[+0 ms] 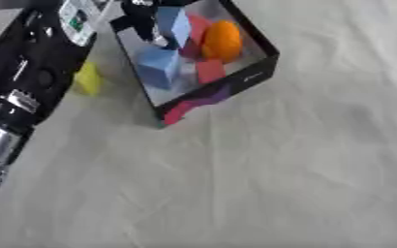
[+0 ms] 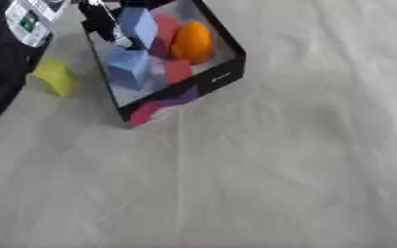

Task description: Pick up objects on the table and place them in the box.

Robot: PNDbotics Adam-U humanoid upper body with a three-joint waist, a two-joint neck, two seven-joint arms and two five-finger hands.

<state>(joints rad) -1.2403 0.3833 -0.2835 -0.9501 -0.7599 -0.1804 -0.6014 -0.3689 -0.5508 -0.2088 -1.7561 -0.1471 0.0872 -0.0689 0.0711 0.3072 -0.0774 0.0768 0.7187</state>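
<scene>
A black-walled box [image 1: 251,76] with a pale inside sits at the upper middle of the table. It holds a blue cube [image 1: 158,66], an orange ball [image 1: 223,40], a red block [image 1: 208,70] and another red piece behind. My left arm comes in from the left, and its hand [image 1: 139,20] hangs over the box's far left corner, cut off by the top edge. A tilted blue block [image 1: 175,25] lies right against that hand; whether the hand holds it is unclear. A yellow block [image 2: 55,77] lies on the table just left of the box.
My left forearm [image 1: 28,72], black with a white label, covers the table's left edge beside the yellow block. A wrinkled pale cloth [image 1: 261,184] covers the table in front of and to the right of the box.
</scene>
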